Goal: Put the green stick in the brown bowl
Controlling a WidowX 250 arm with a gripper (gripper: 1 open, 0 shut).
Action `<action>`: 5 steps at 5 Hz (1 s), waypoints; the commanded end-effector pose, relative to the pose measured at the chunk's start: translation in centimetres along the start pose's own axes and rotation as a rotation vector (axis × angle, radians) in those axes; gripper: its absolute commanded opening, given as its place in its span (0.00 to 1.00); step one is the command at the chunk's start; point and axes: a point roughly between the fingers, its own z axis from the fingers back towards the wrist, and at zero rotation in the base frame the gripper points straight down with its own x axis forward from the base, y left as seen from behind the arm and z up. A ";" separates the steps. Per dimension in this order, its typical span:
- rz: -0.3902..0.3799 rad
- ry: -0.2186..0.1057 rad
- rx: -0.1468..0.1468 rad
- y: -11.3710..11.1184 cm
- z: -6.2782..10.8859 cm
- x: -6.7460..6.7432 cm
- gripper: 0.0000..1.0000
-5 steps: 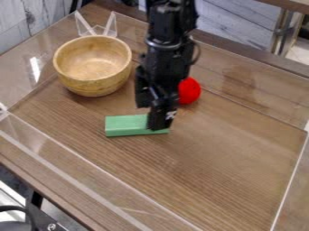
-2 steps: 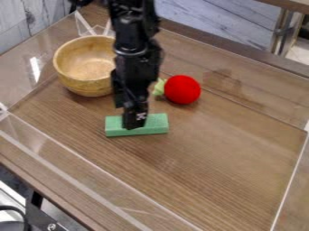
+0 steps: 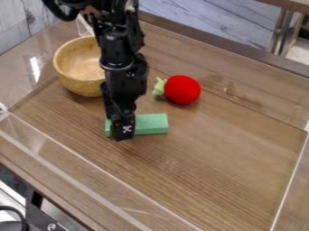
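The gripper (image 3: 122,132), jaws spread wide and pointing down, hangs over the left end of the green stick (image 3: 147,124), which lies flat on the table (image 3: 229,171) just near of the brown bowl (image 3: 92,65). Closing this far off-centre would likely tip or swivel the stick (the red ball (image 3: 182,89) sits close by). The arm hides part of the stick near its left end and any contact.

green stick (image 3: 152,124) left end visible left of hand (image 3: 121,132)

Bare table (image 3: 218,171) lies right of the green stick (image 3: 150,124); red ball (image 3: 182,89) crowds behind.
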 end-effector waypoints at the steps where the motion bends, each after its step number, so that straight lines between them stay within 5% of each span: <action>1: -0.065 -0.032 0.039 0.1 1.3 -0.3 1.00; 3: -0.074 -0.032 0.037 -0.4 1.0 2.1 1.00; 5: -0.078 -0.033 0.033 -2.2 2.7 1.6 1.00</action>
